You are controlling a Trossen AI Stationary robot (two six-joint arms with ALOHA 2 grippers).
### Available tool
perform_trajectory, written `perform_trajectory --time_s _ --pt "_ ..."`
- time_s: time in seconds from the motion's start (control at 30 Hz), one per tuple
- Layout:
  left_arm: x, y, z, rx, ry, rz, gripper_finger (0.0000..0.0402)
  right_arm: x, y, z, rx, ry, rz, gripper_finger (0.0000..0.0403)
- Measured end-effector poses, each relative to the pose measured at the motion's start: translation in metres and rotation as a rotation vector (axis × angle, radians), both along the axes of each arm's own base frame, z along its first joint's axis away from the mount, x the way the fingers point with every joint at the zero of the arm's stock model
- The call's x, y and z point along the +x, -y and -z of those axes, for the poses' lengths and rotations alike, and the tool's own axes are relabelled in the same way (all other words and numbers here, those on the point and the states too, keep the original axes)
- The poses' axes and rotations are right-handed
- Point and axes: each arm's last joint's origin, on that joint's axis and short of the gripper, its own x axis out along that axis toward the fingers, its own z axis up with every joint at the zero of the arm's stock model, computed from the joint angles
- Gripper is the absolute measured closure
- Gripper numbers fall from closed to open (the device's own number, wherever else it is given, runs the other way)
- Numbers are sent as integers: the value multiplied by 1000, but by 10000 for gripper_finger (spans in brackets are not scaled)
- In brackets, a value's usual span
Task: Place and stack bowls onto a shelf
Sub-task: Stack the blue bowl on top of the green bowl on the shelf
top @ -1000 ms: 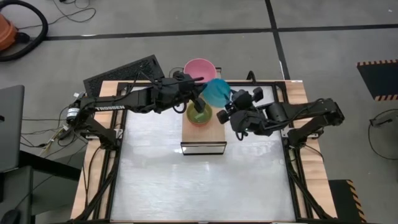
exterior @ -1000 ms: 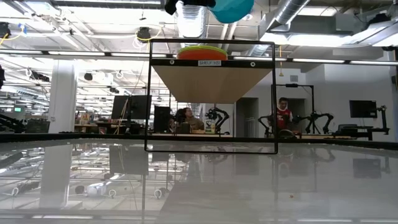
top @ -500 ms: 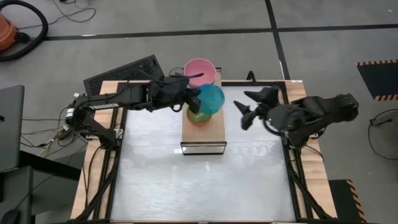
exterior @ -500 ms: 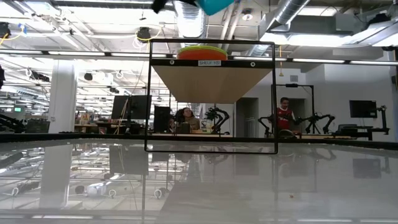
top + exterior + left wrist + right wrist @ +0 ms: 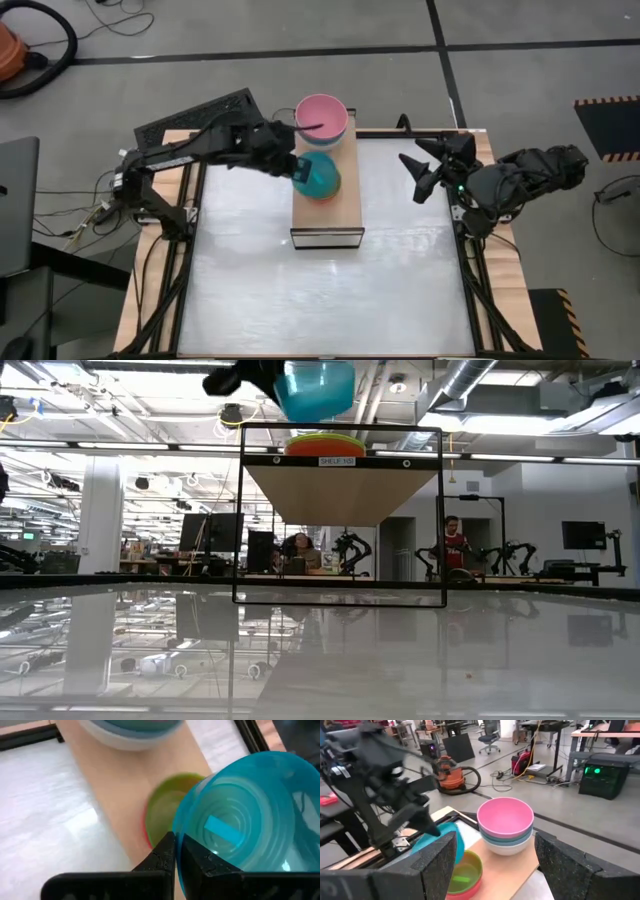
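Your left end effector (image 5: 176, 851) is bringing the cyan bowl (image 5: 318, 175) over the shelf (image 5: 328, 215), pinched by its rim.

The bowl hangs tilted just above the green bowl (image 5: 167, 816), which sits nested in a red one on the shelf, beside the pink-topped stack (image 5: 322, 119). Next you need to level the cyan bowl, centre it over the green one, lower it and release. Your right end effector (image 5: 422, 176) waits spread wide, well apart at the surface's right edge.

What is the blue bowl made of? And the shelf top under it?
The cyan bowl, pinched at its rim by the left claw, looks like smooth, shiny plastic: light glints inside and its wall seems slightly see-through. The shelf top looks like pale wood with a matte finish, possibly just a wood-look board.
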Motion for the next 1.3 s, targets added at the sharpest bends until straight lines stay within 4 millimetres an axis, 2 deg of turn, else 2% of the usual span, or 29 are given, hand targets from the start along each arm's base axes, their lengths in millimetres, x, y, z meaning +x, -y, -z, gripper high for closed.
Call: perform_trajectory --time_s 0.13,0.27,0.53,0.8,1.07,1.17,1.3 --pt "9 -21 9 -50 14 -27 401 -1 0 2 -12 -27 0 109" --pt "16 -32 18 -79 2 -33 401 0 1 3 -16 -38 2 109" --pt "16 -37 29 -159 -66 -28 401 -1 1 4 -23 -54 0 109" --pt "31 -43 46 -191 -98 -6 401 -2 1 5 -29 -68 0 109" --pt "29 -44 47 -151 -130 -12 401 -2 1 6 -30 -73 -2 109" --pt "29 -44 47 -156 -128 6 389 -2 2 6 -32 -78 -4 109" --pt "30 -42 47 -152 -125 27 354 -3 2 7 -37 -89 -4 109"
